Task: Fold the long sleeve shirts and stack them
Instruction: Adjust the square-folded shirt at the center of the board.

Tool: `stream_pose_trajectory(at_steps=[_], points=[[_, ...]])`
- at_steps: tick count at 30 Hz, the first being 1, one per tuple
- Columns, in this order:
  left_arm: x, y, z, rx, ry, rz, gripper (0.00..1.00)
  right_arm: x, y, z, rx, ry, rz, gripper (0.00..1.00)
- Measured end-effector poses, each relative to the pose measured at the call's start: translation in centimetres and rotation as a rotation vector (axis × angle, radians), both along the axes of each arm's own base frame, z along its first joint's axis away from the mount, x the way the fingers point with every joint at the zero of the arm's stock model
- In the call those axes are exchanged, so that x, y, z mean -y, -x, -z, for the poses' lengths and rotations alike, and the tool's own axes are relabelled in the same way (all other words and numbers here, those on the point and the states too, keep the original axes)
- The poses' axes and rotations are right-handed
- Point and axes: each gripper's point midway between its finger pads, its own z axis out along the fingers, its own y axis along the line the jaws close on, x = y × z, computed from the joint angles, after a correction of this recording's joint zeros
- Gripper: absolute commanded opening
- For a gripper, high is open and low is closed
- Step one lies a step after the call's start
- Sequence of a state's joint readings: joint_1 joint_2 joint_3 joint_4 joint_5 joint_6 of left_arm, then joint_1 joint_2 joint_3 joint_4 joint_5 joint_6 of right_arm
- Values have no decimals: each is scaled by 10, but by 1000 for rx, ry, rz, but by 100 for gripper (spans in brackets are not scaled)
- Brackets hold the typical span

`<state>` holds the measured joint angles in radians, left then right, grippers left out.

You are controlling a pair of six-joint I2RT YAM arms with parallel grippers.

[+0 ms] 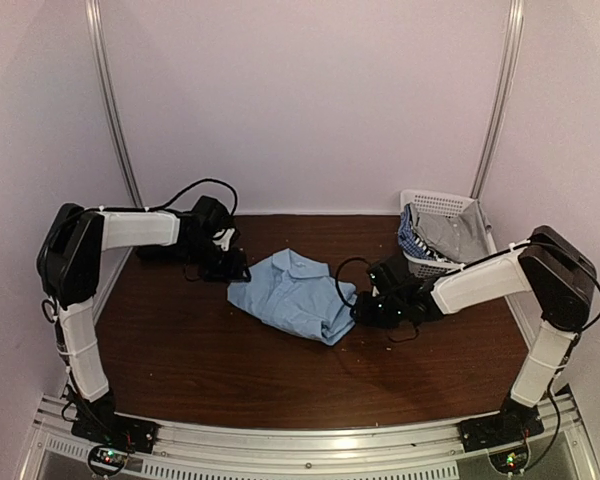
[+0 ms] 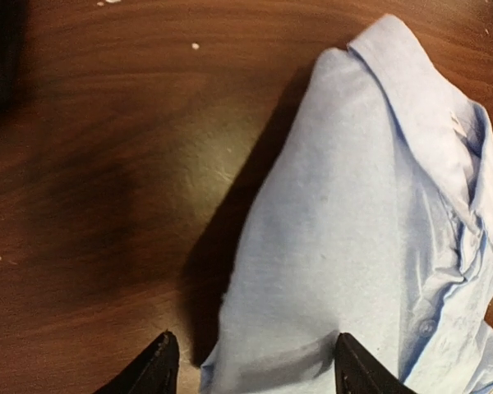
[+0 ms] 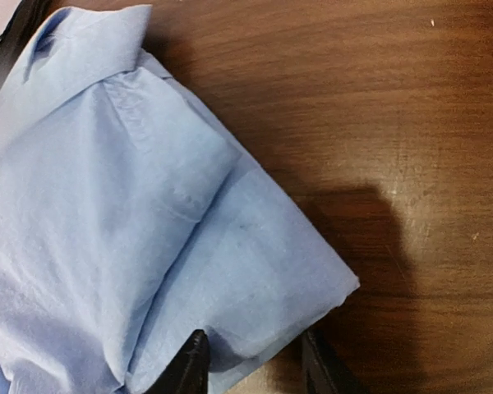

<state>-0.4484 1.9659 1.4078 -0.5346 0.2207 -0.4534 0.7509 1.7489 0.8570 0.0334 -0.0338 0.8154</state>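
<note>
While both of my arms reach in over the dark brown wooden counter [image 1: 200, 370], the light blue collared cloth shirt [image 1: 295, 295] lies folded into a compact bundle. It sits about midway between the left and right edges, a little nearer the far edge than the near one. Its collar lies on the side toward the far edge, and a button shows on the front in my left wrist view.

My left end effector [image 2: 251, 371] sits low at the side of the bundle that faces the left edge. Its two fingers stand wide apart and straddle the corner of the fold. One finger touches the cloth, while a strip of bare wood shows between the other finger and the cloth, so nothing is pinched there.

My right end effector [image 3: 253, 368] is at the opposite side, the one facing the right edge, down at a folded corner. Its fingers stand narrower, and the layered cloth fills only part of the gap between them. I cannot tell whether they press on it or merely flank it.

In the far right corner stands a white plastic lattice basket [image 1: 438, 203], well apart from the shirt. A blue checked cloth [image 1: 412, 238] and a grey cloth [image 1: 450, 235] are heaped inside it.
</note>
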Motion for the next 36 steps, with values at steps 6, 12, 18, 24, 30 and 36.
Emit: stream_pose_trajectory(at_steps=[6,12,18,24,30,36], points=[[13,28,24,-63,50,69,29,-6,-21,7,2,18,-17,21],[19,80,37,-143,66,96,19,-3,-46,8,18,64,-44,24],[44,151,24,-179,73,155,47,6,-56,6,30,145,-94,48],[29,152,6,-136,50,47,53,21,-46,-19,36,233,-144,58],[14,102,-36,-17,96,-73,51,1,-60,-78,145,186,-171,56],[11,45,-32,16,101,-125,50,-18,-72,-75,143,165,-211,54]])
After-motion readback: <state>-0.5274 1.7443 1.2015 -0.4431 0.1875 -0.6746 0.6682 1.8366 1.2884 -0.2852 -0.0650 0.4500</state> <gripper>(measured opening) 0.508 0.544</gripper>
